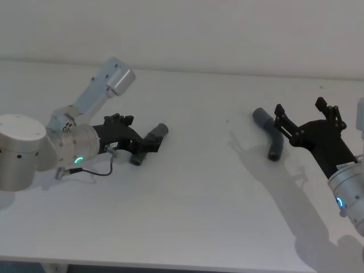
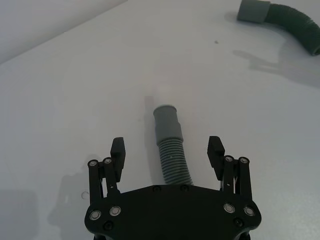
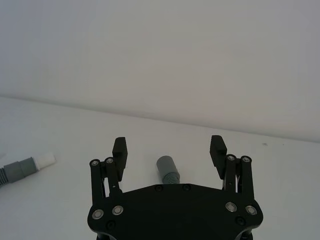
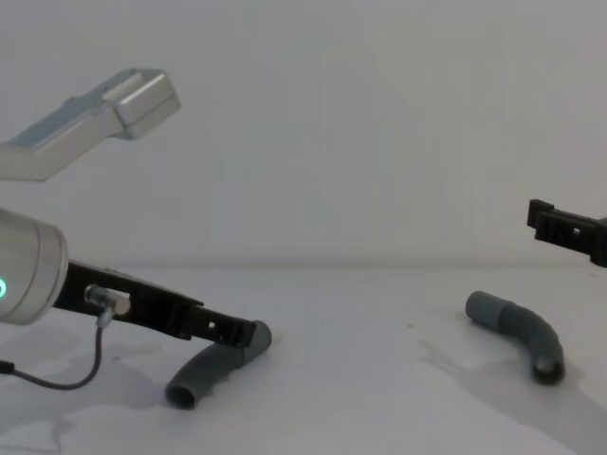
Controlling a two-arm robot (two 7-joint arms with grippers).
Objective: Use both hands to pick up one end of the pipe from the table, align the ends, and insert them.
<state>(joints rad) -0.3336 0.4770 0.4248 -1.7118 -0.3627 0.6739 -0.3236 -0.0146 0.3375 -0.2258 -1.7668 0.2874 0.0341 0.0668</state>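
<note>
Black left end effector [image 2: 167,150], spread wide, straddles the left grey ribbed hose [image 2: 171,165]; right end effector [image 3: 169,147] hovers spread, empty, over the right hose [image 1: 272,136].

White table [image 1: 193,216] with left hose piece [image 1: 158,132] and right hose piece [image 1: 272,137]

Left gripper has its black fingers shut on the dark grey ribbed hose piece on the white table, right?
No: the left wrist view shows the left gripper open, its fingers either side of the dark grey ribbed hose piece.
</note>
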